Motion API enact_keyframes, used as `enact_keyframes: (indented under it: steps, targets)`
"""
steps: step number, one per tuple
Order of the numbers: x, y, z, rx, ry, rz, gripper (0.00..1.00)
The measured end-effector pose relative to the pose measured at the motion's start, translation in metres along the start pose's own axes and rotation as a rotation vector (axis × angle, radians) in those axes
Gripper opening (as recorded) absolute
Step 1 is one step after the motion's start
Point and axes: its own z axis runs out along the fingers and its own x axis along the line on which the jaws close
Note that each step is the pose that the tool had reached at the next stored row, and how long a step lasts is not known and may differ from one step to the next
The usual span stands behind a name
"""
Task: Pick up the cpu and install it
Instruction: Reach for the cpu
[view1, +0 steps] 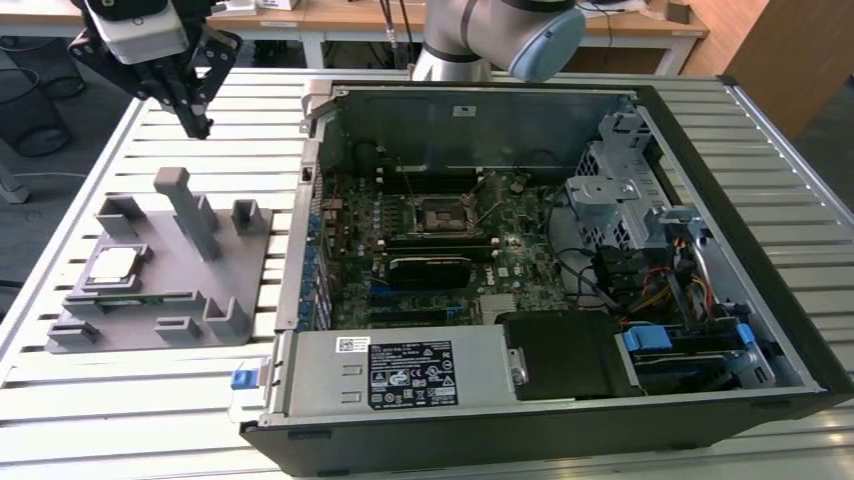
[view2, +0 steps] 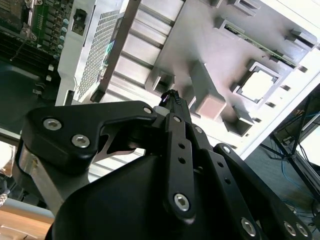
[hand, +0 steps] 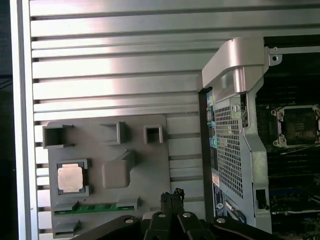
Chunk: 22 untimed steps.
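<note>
While the cpu (view1: 111, 264) sits in its square nest on the exterior view's left, the pick-up step is not yet begun. The chip is flat and square, with a shiny silver-grey top. The grey plastic holder (view1: 200, 290) under it is dull, with blocky posts sticking up. It rests on a tabletop (view1: 147, 400) of long metal slats. The black gripper (view1: 200, 128) hangs over the slats beyond the holder, well apart from the chip, with its jaws pressed together and pinching nothing. I think the grab calls for spread jaws lined up right over the chip. Farther right, the open computer case (view1: 467, 130) shows a green board and the dark square socket (view1: 438, 213).
</note>
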Motion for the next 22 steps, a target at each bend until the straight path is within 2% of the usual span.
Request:
enact_keyframes:
  steps: [8, 22]
  targets:
    - [0.0126, -0.0010, 0.0008, 0.0000, 0.0002, 0.000, 0.11]
    - [0.0305, -0.0024, 0.0019, 0.0000, 0.0006, 0.000, 0.11]
